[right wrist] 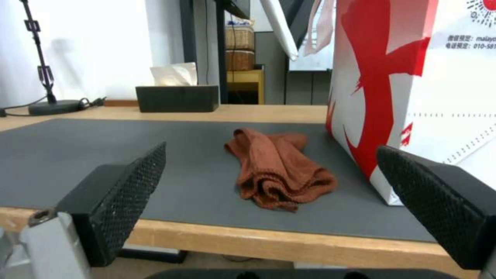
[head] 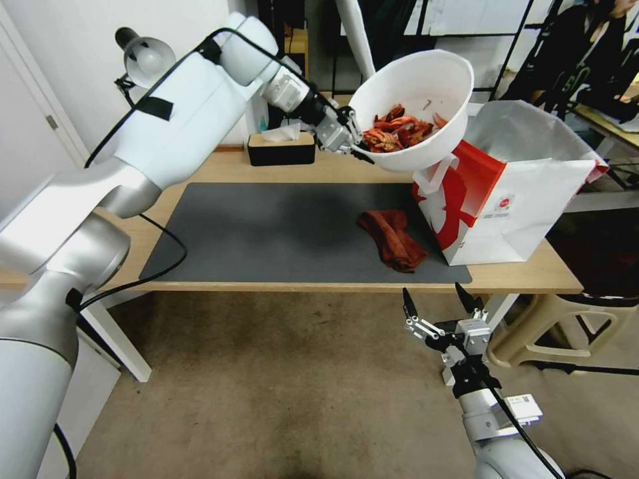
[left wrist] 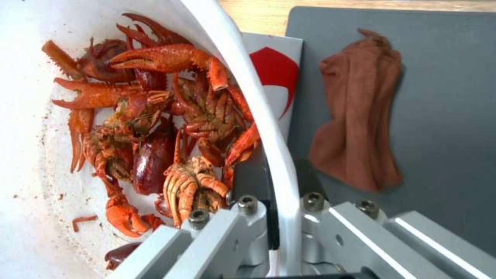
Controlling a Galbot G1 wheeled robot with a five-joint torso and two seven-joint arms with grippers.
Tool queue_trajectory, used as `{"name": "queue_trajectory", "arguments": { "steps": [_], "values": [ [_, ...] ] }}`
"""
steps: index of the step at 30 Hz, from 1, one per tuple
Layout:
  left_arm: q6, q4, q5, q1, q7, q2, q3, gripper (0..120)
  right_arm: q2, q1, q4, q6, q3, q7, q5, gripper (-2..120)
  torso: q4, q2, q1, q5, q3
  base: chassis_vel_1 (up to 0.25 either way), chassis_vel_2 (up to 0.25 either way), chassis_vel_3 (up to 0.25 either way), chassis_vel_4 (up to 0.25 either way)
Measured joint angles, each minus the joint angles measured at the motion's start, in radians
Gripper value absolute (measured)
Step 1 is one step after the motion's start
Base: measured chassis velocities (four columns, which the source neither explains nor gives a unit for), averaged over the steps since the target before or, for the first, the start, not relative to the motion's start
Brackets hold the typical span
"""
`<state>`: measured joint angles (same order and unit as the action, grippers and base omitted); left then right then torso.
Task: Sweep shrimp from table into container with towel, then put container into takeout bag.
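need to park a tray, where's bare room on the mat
The mat is bare from its left edge across to the towel, up to the tissue box. It is crowded at the right: towel beside takeout bag, with the container held above.

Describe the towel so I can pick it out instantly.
Start at the table and its dark grey mat. Near the mat's right end, beside the takeout bag, lies the towel: a crumpled rust-red cloth, the one soft thing lying flat there.
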<state>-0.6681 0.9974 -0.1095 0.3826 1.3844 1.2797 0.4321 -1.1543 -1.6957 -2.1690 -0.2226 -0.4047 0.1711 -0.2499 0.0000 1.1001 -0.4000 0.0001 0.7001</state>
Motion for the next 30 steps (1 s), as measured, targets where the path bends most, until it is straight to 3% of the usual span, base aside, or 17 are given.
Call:
{"name": "queue_trajectory", "arguments": {
  "steps": [5, 15, 19, 22, 24, 25, 29, 30],
  "values": [
    [0.0, -0.013, 0.003, 0.009, -0.003, 0.014, 0.006, 0, 0.001, 0.004, 0.0, 0.0, 0.001, 0.0, -0.002, 100, 0.0, 0.0, 0.0, 0.0, 0.0, 0.0, 0.0, 0.0, 0.0],
    [0.0, -0.066, 0.007, 0.045, -0.012, 0.079, 0.015, 0, 0.002, 0.011, 0.002, 0.002, 0.004, 0.0, -0.002, 100, 0.0, 0.0, 0.0, 0.0, 0.0, 0.0, 0.0, 0.0, 0.0],
    [-0.002, -0.11, 0.008, 0.078, -0.019, 0.135, 0.015, 0, 0.004, 0.004, 0.002, 0.0, 0.003, -0.001, -0.002, 100, -0.0001, 0.0, 0.0, 0.0001, 0.0, 0.0, 0.0, 0.0, 0.0],
    [-0.002, -0.122, 0.008, 0.085, -0.021, 0.151, 0.015, 0, 0.005, 0.002, 0.002, -0.001, 0.002, -0.001, -0.002, 100, 0.0, 0.0, 0.0, 0.0, 0.0, 0.0, 0.0, 0.0, 0.0],
    [-0.004, -0.151, 0.01, 0.1, -0.025, 0.195, 0.016, 0, 0.006, 0.001, 0.003, -0.004, 0.002, -0.001, -0.002, 100, -0.0002, 0.0, 0.0, 0.0002, 0.0, 0.0, 0.0, 0.0, 0.0],
    [-0.004, -0.151, 0.01, 0.1, -0.025, 0.195, 0.016, 0, 0.006, 0.001, 0.003, -0.004, 0.002, -0.001, -0.002, 100, -0.0002, 0.0, 0.0, 0.0002, 0.0, 0.0, 0.0, 0.0, 0.0],
    [-0.009, -0.227, 0.022, 0.128, -0.039, 0.286, 0.011, 0, 0.001, 0.002, 0.001, -0.004, 0.012, -0.003, 0.0, 100, 0.0, 0.0, 0.0, 0.0001, 0.0, 0.0, 0.0, 0.0, 0.0],
    [-0.009, -0.227, 0.022, 0.128, -0.039, 0.286, 0.011, 0, 0.001, 0.002, 0.001, -0.004, 0.012, -0.003, 0.0, 100, 0.0, 0.0, 0.0, 0.0001, 0.0, 0.0, 0.0, 0.0, 0.0]
  ]
}}
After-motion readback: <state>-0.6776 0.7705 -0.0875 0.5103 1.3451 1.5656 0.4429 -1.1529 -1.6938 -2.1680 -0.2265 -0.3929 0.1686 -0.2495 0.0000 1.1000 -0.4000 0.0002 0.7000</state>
